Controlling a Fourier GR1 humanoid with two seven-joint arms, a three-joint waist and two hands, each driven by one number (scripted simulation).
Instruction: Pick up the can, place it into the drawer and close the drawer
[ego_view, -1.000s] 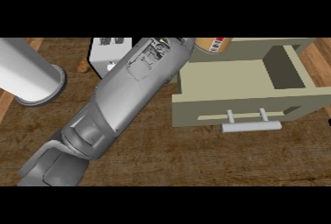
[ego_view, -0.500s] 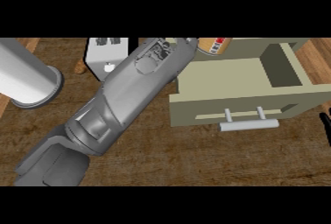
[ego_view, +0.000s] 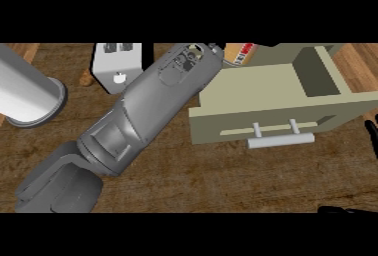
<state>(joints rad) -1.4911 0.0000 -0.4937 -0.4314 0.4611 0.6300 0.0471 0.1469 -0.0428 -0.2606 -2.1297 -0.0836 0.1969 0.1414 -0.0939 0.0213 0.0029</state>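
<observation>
Since the earlier frame the big grey forearm (ego_view: 140, 125) has barely shifted, maybe a touch lower, still stretched diagonally from lower left toward top centre. Its left robot hand is hidden past the wrist, so can't tell if it's open or gripping. The can (ego_view: 238, 53) peeks out at top centre, over the back part of the open drawer (ego_view: 280, 100) on the wooden table (ego_view: 221, 180). Dark fingers of the right robot hand (ego_view: 371, 127) show at the right edge, state unclear.
</observation>
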